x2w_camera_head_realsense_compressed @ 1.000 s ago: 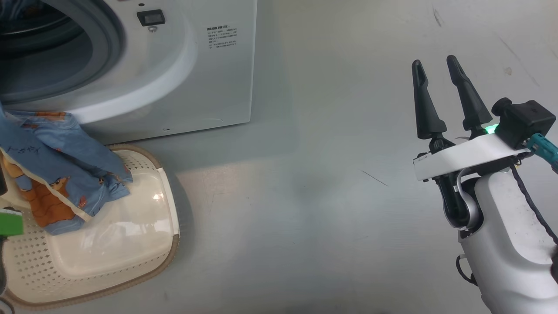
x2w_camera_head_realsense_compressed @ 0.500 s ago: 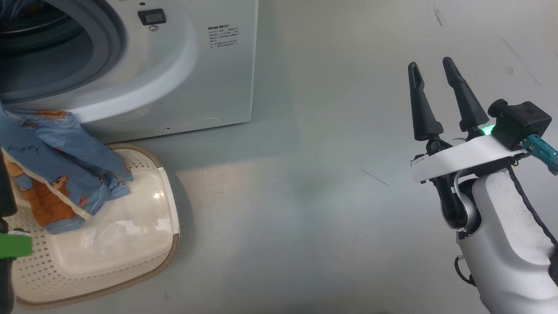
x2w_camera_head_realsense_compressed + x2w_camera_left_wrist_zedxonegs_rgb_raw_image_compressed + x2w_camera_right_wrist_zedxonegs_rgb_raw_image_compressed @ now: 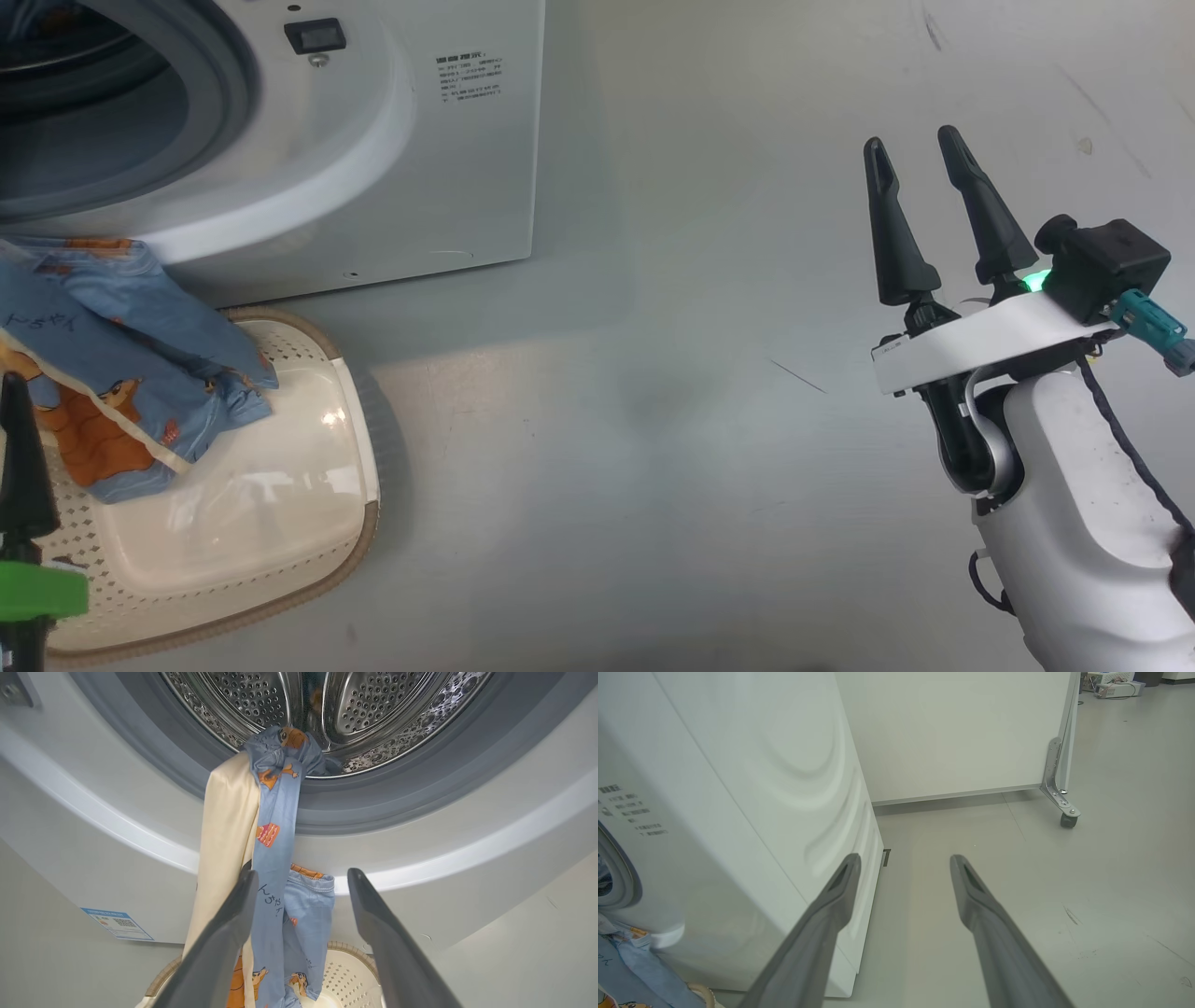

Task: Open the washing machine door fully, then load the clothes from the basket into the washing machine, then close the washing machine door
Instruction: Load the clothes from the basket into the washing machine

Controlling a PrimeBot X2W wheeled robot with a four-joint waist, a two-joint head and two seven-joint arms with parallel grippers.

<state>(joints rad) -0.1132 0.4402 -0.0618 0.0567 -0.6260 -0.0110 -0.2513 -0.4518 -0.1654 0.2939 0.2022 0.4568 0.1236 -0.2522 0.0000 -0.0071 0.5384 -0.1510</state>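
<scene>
Plain grey floor (image 3: 653, 420) all around in the head view, with the washing machine (image 3: 448, 168) up in the top left. The basket (image 3: 369, 523) sits on the floor right in front of it, and the clothes (image 3: 121, 327), the blue stuff with orange prints, are draped down into it from above. Over on the right, the right gripper (image 3: 910, 140) hangs above bare floor, well away from everything, fingers spread and holding nothing. The left gripper (image 3: 21, 448) pokes in at the bottom-left edge: just one dark finger and a green bit, right next to the basket.

Left wrist view looks straight at the open mouth of the machine, so you get the steel drum (image 3: 364, 709) and the grey seal (image 3: 420, 779). The clothes are half in. The top end is hooked over the lip of the drum, and the rest, blue with a cream piece beside it, trails down the front to the basket below. The left claw is wide open. The fabric hangs just by its left finger, but I can't tell if it touches. A small blue label (image 3: 117, 923) sits low on the machine's front.

Right wrist view has the machine's white side panel on the left, and a white partition (image 3: 948, 732) on a caster (image 3: 1066, 820) behind it. The right claw is spread wide, with only floor between the fingers.
</scene>
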